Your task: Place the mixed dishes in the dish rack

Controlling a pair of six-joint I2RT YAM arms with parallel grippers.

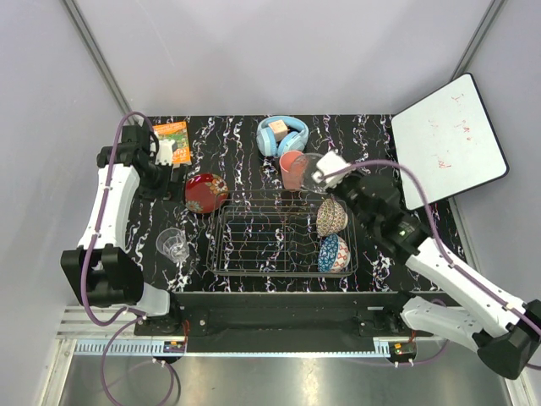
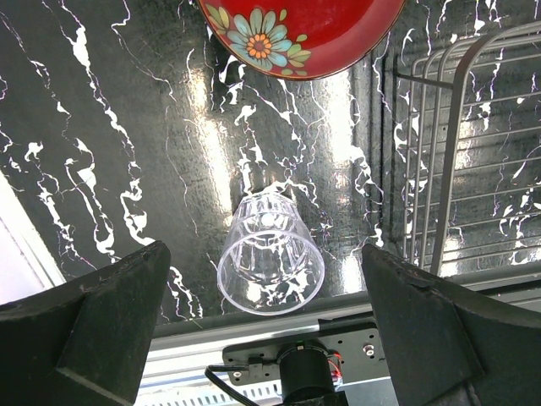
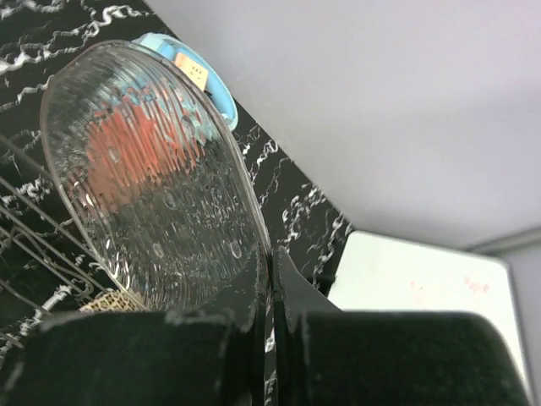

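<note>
My right gripper [image 1: 319,176] [image 3: 272,262] is shut on the rim of the clear glass dish [image 1: 309,167] [image 3: 152,178], holding it on edge above the rack's far right corner, in front of the salmon-pink cup [image 1: 292,169]. The wire dish rack [image 1: 254,233] [image 2: 456,127] holds a beige-brown bowl [image 1: 331,216] and a blue-patterned bowl [image 1: 334,254], both on edge at its right end. A red flowered bowl [image 1: 205,192] [image 2: 304,34] lies upside down left of the rack. The glass tumbler [image 1: 173,244] [image 2: 270,258] stands near the front edge. My left gripper [image 1: 173,178] [image 2: 264,254] hangs open and empty, high above it.
Light-blue headphones [image 1: 283,135] [image 3: 190,68] and an orange book [image 1: 173,139] lie at the back of the black marbled table. A whiteboard [image 1: 448,139] [image 3: 423,279] leans at the right. The table's front rail [image 2: 279,330] runs just beyond the tumbler.
</note>
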